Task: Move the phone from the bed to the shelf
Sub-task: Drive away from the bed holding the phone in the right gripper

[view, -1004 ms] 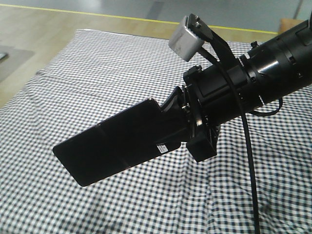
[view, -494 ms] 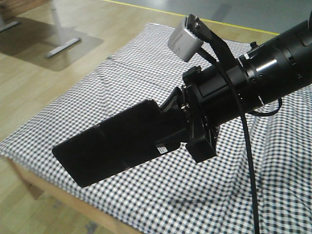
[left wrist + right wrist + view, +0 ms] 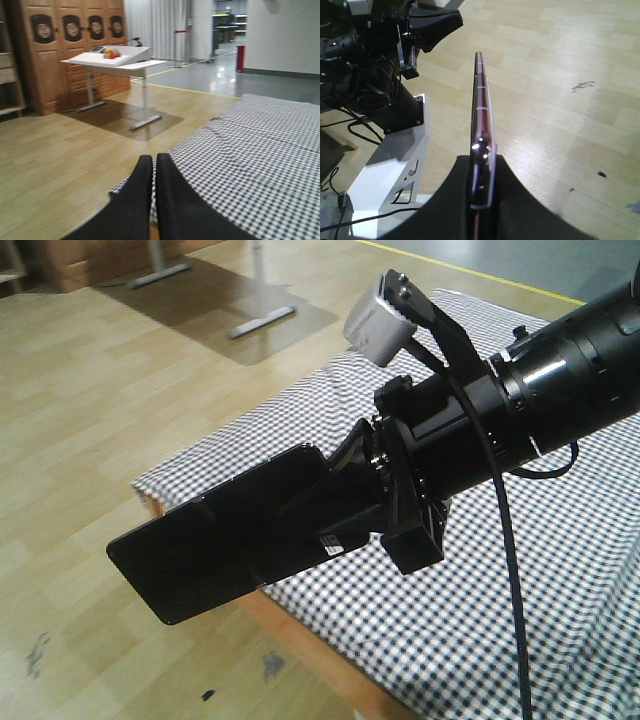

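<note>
The right hand (image 3: 352, 502) is clamped on the phone (image 3: 225, 540), which hangs in the air past the corner of the bed (image 3: 520, 580), above pale plank floor (image 3: 90, 420). The left hand (image 3: 153, 160) has its 2 fingers pressed together, holding nothing. Beyond stand a white tilted surface (image 3: 112, 57) on metal legs, wooden cabinets (image 3: 75, 45) and pale curtains (image 3: 155, 27).
</note>
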You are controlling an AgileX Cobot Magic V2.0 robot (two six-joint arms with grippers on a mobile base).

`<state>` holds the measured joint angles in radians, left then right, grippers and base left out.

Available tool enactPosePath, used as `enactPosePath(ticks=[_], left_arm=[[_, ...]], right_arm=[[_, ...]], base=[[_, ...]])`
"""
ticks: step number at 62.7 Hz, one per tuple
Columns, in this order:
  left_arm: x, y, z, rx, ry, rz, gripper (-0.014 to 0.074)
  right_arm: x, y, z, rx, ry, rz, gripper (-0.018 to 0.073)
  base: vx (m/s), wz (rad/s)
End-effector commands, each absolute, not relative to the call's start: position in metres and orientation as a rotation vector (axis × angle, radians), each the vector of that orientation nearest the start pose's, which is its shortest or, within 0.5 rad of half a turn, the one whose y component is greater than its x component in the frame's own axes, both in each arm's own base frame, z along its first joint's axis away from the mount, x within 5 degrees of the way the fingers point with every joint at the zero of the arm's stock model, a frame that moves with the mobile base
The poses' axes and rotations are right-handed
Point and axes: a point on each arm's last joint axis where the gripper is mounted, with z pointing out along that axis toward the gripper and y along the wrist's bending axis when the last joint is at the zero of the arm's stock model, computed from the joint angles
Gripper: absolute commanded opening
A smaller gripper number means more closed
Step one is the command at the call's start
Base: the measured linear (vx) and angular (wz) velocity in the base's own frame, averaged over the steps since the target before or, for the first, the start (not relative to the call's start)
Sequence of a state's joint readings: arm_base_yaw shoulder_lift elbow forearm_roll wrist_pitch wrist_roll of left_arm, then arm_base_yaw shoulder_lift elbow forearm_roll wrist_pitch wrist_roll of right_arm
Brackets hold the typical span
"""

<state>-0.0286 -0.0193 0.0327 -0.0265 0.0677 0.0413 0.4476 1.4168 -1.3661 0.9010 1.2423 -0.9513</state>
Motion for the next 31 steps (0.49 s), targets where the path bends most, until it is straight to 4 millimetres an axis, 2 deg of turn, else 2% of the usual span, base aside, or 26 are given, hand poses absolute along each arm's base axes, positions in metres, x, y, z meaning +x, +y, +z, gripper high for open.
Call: enactPosePath(ticks=[1, 31], left_arm=[[0.0542, -0.0018, 0.2126, 0.021, 1.46, -0.031, 0.0001], [0.0542, -0.0018, 0.2126, 0.021, 1.46, -0.031, 0.0001]], right_arm=[[0.2047, 0.179, 0.4082, -1.407, 1.855, 1.102, -0.0002], [0.2047, 0.179, 0.4082, -1.407, 1.855, 1.102, -0.0002]], base=[[-0.14, 0.52], [-0.13, 0.52]])
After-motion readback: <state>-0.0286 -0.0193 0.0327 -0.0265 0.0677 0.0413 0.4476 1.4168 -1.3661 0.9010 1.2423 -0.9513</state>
